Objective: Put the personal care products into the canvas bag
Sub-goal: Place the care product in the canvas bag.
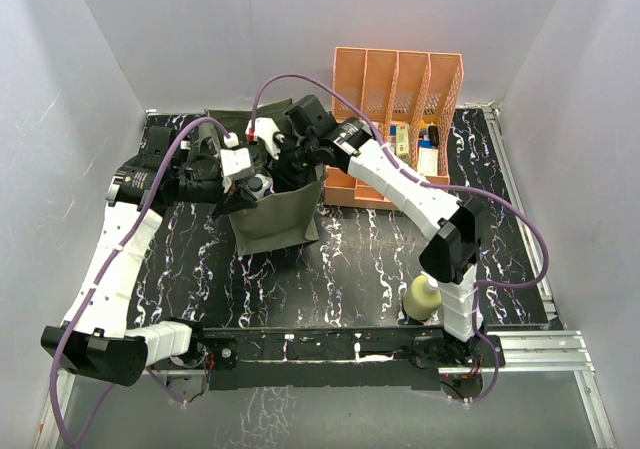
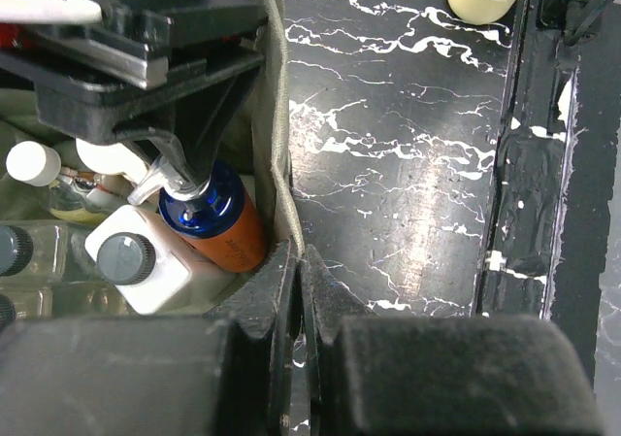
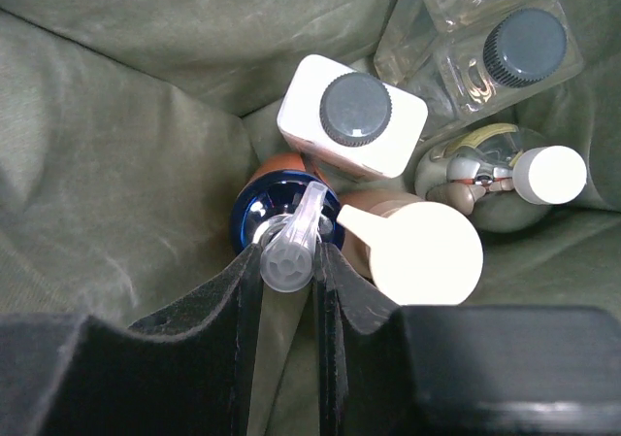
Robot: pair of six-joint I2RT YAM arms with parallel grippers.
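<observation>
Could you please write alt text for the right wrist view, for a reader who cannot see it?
The right pincer grips the clear pump top of the orange-blue bottle inside the canvas bag. Beside it stand a white grey-capped bottle, a beige bottle and clear glass bottles.

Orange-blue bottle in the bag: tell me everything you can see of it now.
The orange-blue bottle is small: orange body, glossy dark-blue shoulder, clear plastic pump head. It stands slightly tilted inside the canvas bag, near its wall. The right gripper is closed on the pump head. The white grey-capped bottle touches its side; the beige bottle sits close beside it. Its base is hidden.
</observation>
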